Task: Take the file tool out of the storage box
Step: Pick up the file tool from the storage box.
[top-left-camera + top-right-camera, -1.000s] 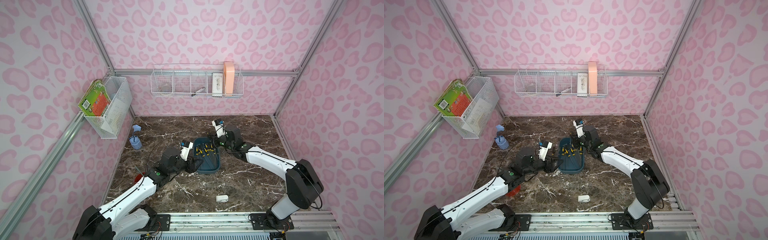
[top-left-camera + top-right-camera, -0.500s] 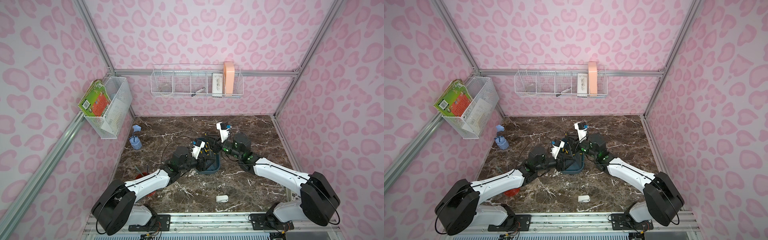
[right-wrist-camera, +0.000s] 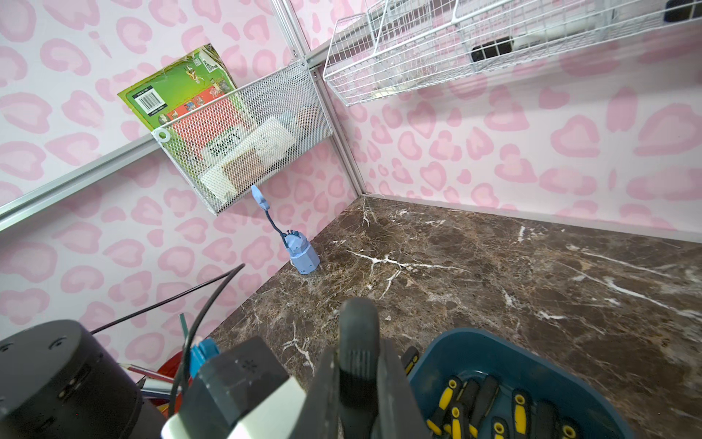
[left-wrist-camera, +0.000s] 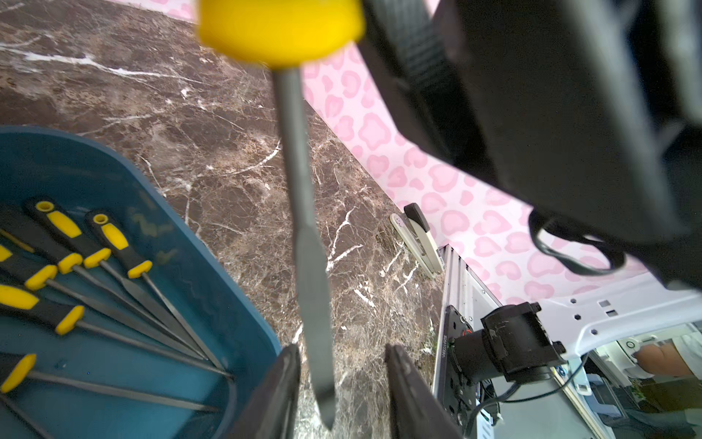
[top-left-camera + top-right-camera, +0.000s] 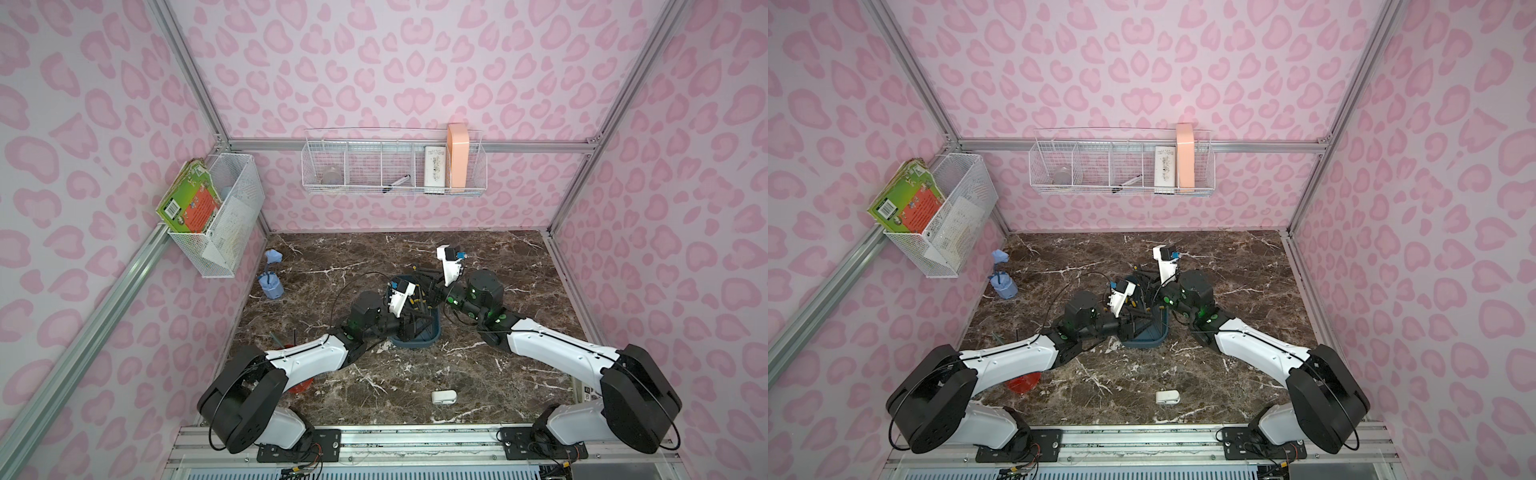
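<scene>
The storage box [image 5: 415, 341] [image 5: 1144, 341] is a teal tub at the middle of the marble floor. Several black-and-yellow files [image 4: 114, 266] [image 3: 490, 403] lie in it. My right gripper [image 3: 359, 361] [image 5: 428, 286] is shut on the black handle of one file tool [image 3: 359, 334], held above the box's rim [image 4: 212, 243]. That file tool's grey blade [image 4: 304, 213] hangs from its yellow collar, and its tip sits between the fingers of my left gripper [image 4: 342, 349] [image 5: 409, 326]. Those jaws stand apart, with a gap on each side of the blade.
A blue figure-like object [image 5: 270, 282] stands by the left wall, and a red cup [image 5: 1022, 382] lies partly under my left arm. A small white object [image 5: 444, 397] lies near the front edge. White wire baskets [image 5: 392, 166] [image 5: 224, 216] hang on the walls.
The right gripper has lifted the file out of the box. The left gripper has moved in around the blade's tip, and its jaws have narrowed.
</scene>
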Available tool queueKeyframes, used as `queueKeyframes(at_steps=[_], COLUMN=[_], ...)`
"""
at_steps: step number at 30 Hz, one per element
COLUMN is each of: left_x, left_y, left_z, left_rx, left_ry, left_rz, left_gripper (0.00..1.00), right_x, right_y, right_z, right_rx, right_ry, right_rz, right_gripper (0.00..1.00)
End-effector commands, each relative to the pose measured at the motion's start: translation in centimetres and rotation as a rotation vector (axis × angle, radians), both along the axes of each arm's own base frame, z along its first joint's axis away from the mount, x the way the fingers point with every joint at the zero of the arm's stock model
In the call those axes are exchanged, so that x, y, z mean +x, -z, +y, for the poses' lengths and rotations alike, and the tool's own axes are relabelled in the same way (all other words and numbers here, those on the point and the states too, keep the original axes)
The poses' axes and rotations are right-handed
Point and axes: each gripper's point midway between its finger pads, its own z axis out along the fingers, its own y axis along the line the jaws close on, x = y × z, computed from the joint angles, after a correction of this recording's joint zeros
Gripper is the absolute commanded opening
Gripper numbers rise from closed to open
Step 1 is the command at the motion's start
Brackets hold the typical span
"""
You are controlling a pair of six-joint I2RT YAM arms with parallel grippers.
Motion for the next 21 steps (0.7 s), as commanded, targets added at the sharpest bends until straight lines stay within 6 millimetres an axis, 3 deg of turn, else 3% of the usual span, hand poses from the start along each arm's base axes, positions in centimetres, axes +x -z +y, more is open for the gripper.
queueKeyframes(at_steps=[1,4,7,10,12,15,21], left_x=[-0.15,-0.22,-0.41,-0.34,-0.42,-0.41,-0.46], left_y=[-1.20,-1.04,-0.93,-0.85,-1.01,-1.36,-0.98], left_z=[-0.33,-0.05,-0.11,-0.31,-0.42,-0.58,-0.45], left_rx=[-0.039,-0.032,-0.035,-0.052,-0.077,-0.091,-0.062], left_ry=[0.022,0.010,0.020,0.023,0.029,0.038,0.035], left_rz=[-0.027,-0.026,-0.017,-0.005,-0.008,-0.022,-0.007], left_gripper=[0.39,0.38,0.33,0.20,0.20,0.00,0.00], right_x=[0.26,0.41,0.54,0.46,0.53,0.53,0.19], right_y=[-0.84,-0.94,-0.89,-1.07,-0.94,-0.86,-0.73], right_z=[-0.41,-0.56,-0.67,-0.48,-0.36,-0.48,-0.63], right_rx=[0.019,0.008,0.002,0.010,0.002,-0.003,0.002], right_ry=[0.029,0.042,0.052,0.045,0.049,0.058,0.052], right_rz=[-0.028,-0.029,-0.029,-0.032,-0.026,-0.027,-0.027], right_gripper=[0.05,0.05,0.05,0.06,0.05,0.06,0.12])
